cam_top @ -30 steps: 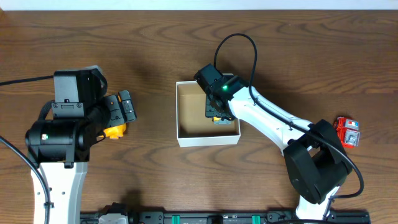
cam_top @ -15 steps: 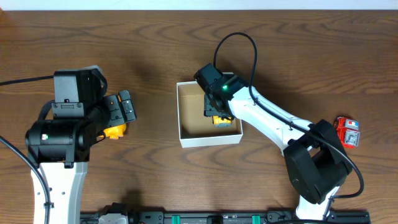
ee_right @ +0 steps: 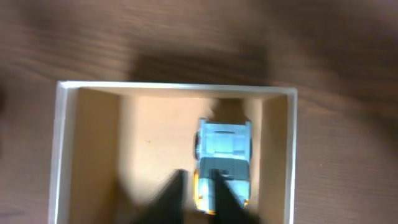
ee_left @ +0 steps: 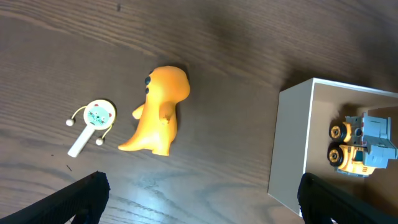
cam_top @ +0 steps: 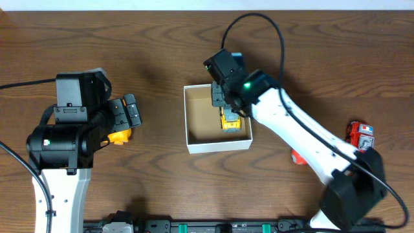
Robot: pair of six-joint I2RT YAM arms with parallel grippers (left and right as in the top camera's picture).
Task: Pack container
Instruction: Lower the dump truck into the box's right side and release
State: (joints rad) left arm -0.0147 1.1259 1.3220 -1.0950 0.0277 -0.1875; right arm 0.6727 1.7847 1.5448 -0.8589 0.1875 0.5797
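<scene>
The container [cam_top: 217, 145] is a small white-walled box with a brown inside, at the table's middle. A yellow and blue toy truck [cam_top: 230, 120] lies inside it by the right wall. My right gripper [cam_top: 224, 102] hovers over the box's back right part, its fingers slightly apart and empty. In the right wrist view the blurred fingers [ee_right: 199, 196] hang above the truck [ee_right: 224, 155] in the box [ee_right: 174, 87]. My left gripper [cam_top: 134, 111] is open and empty at the left. Its wrist view shows the wide-open fingers [ee_left: 199, 199], the box wall [ee_left: 289, 149] and the truck [ee_left: 360, 144].
An orange dinosaur toy [ee_left: 158, 115] lies on the table under my left gripper [cam_top: 118, 136], with a small white rattle toy [ee_left: 93, 121] beside it. A red toy car [cam_top: 361, 137] sits at the far right, a small red thing [cam_top: 297, 157] near the right arm.
My right gripper has let go of the truck and risen out of the box toward the back. The truck stays in the box. The left arm has not moved.
</scene>
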